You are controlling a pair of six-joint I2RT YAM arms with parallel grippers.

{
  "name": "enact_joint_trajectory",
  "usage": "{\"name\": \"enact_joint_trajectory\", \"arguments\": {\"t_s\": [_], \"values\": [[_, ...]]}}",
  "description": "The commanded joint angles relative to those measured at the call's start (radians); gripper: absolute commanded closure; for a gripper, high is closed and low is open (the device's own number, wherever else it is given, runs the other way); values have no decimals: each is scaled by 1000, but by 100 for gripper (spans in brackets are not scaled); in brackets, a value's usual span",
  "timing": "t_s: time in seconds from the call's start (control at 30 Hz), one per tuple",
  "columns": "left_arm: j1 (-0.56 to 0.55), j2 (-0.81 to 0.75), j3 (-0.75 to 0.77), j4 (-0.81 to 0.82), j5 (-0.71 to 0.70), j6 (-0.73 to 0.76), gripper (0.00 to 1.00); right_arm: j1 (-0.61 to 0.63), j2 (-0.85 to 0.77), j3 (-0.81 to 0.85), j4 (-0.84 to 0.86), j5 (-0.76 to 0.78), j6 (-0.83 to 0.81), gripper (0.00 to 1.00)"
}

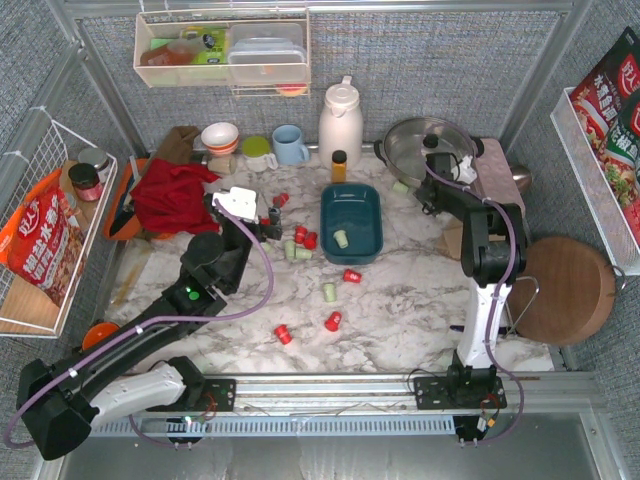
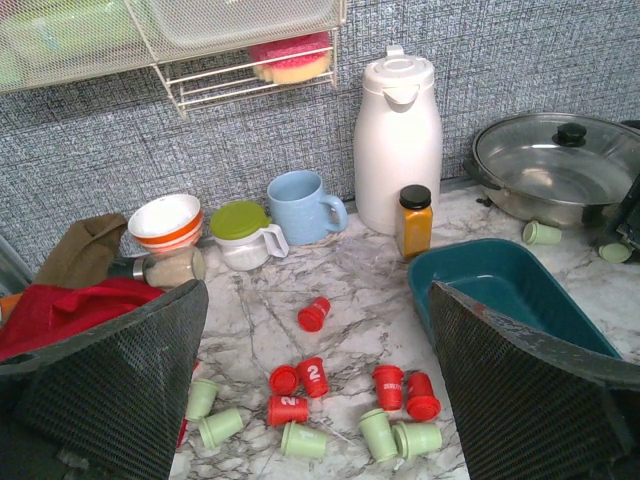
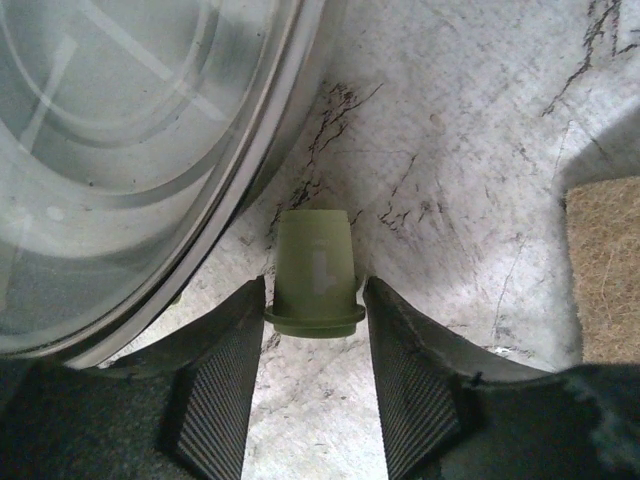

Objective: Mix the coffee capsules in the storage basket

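Note:
The teal storage basket stands at the table's middle with one green capsule lying in it. Red and green coffee capsules are scattered on the marble to its left, and a few more lie nearer the front. My left gripper hovers wide open above the left cluster, holding nothing. At the back right, beside the pan, my right gripper has both fingertips against the rim of a green capsule lying on the table. That capsule is hidden in the top view.
A glass-lidded pan sits right against the right gripper. A white thermos, spice jar, blue mug and bowls line the back wall. A red cloth lies at the left and a round wooden board at the right.

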Motion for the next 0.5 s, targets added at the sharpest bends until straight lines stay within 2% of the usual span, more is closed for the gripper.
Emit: {"name": "enact_joint_trajectory", "arguments": {"t_s": [0.0, 0.27, 0.47], "values": [[0, -5, 8, 11, 6, -1, 1, -6, 6, 4, -52, 23, 18, 51], [0, -6, 10, 10, 7, -4, 1, -3, -58, -38, -31, 35, -34, 60], [0, 2, 11, 7, 12, -6, 1, 17, -158, -96, -8, 74, -139, 61]]}}
